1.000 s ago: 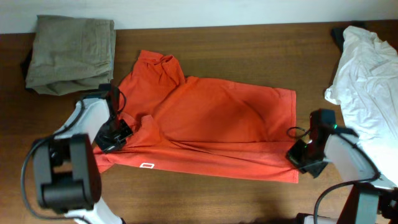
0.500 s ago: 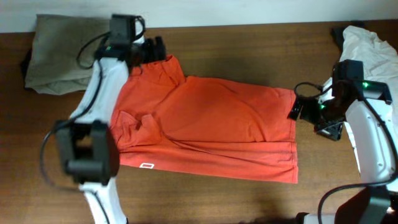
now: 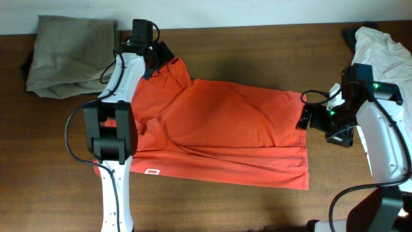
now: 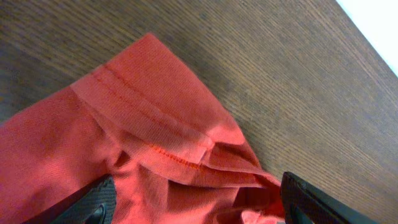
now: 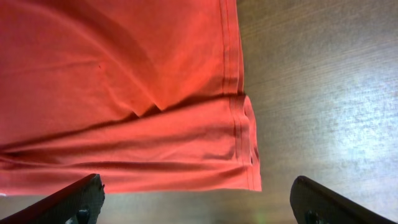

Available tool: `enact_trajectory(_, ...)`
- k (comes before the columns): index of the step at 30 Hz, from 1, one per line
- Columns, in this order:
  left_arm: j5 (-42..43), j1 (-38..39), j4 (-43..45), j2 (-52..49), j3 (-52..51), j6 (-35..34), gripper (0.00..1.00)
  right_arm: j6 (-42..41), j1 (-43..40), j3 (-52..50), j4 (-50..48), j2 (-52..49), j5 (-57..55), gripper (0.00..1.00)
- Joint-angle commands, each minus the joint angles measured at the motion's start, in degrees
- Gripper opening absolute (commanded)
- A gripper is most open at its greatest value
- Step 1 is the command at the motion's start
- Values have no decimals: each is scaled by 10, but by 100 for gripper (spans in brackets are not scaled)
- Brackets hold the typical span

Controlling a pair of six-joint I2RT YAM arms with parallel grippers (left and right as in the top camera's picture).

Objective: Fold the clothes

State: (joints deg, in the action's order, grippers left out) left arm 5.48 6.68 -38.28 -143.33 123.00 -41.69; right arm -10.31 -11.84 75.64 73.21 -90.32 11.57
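Overhead: the shirt (image 3: 219, 129) is seen spread across the middle of the table (image 3: 244, 45). The left gripper (image 3: 162, 57) is set at the far sleeve and the right gripper (image 3: 304, 118) just beside the hem. An olive garment (image 3: 71, 55) and a white garment (image 3: 380, 71) are noted at the far corners. Left wrist: the fingers (image 4: 93, 202) are held wide apart, with sleeve cloth between them and nothing clamped. Right wrist: the fingers (image 5: 74, 199) are likewise spread, and the hem corner is left ungripped.

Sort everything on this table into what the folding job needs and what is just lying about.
Job: red-orange T-shirt; left claw and right claw, both open.
Lying about: olive garment, far left; white cloth, far right.
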Motion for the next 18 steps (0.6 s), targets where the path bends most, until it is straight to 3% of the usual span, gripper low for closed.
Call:
enact_trajectory(1,14,-5,23,-10,12,-12,84,11,3,3,7,-2,2,99)
enact_trajectory(10,54,-50,96,-59,11,-24,78,11,3,3,17,-2,2,99)
enact_trajectory(11,59,-52,109,-59,11,-24,73,11,3,3,11,-2,2,99)
enact_trajectory(13,62,-52,113,-59,11,-24,53,10,3,3,1,-2,3,99)
enact_trajectory(14,62,-52,113,-59,11,-24,52,10,3,3,-2,-2,3,99)
enact_trajectory(16,68,-52,114,-59,11,-24,19,10,3,3,-13,-2,2,100)
enact_trajectory(18,67,-54,122,-59,11,-24,7,11,3,5,-52,-2,22,95)
